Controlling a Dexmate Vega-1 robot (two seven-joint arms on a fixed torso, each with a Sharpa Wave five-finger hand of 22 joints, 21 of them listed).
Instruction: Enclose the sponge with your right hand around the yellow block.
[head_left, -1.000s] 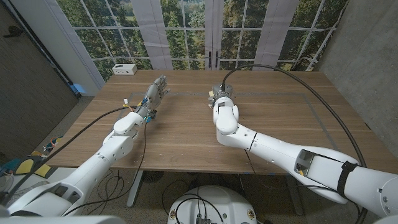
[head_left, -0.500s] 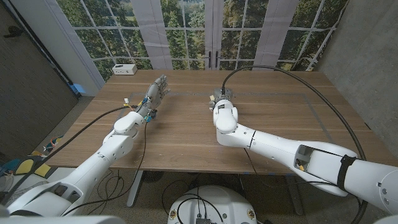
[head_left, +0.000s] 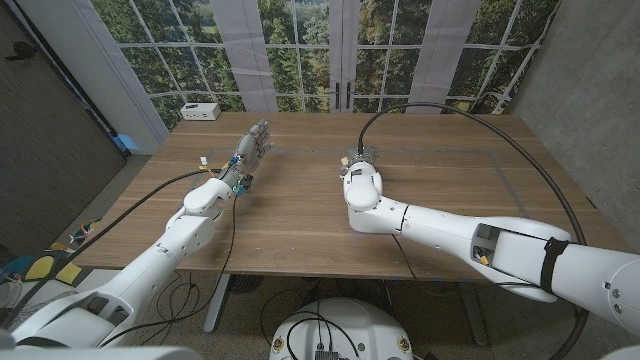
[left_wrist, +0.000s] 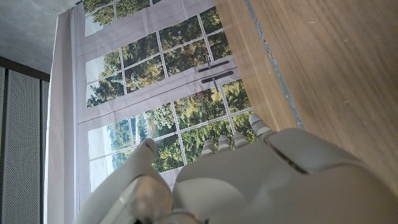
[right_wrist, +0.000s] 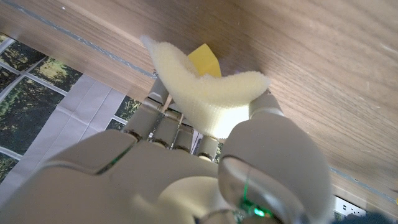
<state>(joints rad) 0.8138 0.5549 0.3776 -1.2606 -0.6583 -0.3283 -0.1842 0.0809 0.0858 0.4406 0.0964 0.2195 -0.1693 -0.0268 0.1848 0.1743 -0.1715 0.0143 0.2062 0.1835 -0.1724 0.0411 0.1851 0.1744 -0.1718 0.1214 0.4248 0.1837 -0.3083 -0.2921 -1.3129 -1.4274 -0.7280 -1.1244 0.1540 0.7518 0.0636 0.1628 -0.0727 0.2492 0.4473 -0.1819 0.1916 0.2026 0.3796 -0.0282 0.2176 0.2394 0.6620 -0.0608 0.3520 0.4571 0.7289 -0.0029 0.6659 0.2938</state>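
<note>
Sponge first: the pale yellow, soft foam sponge (right_wrist: 208, 93) sits in the right hand (right_wrist: 205, 162), bowed into a curve across the fingers (right_wrist: 163, 121) with the thumb bearing on its other end. Just beyond the fingertips, behind the sponge's arched middle, lies the small yellow block (right_wrist: 204, 61) on the wooden desk (right_wrist: 323, 74); whether sponge and block touch cannot be told from the right wrist view. In the head view the right hand (head_left: 357, 160) is past the desk's centre, and sponge and block are too small there to make out.

Judging by how readily it bends, the sponge is light and very compliant. It should fold with little force and spring back if the hold slackens, so steady, gentle pressure at both ends looks wiser than a hard squeeze. Its open, rough surface should grip well against the fingers and is unlikely to slip. The present hold, ends pinched with the middle left free, suits wrapping, since the free belly can drape over the block while the ends are drawn in around its sides. The block looks rigid and light; a push from the sponge might slide it on the smooth wood.

The left hand (head_left: 252, 146) holds nothing, its fingers extended and loosely apart above the desk, well away from the right hand.
</note>
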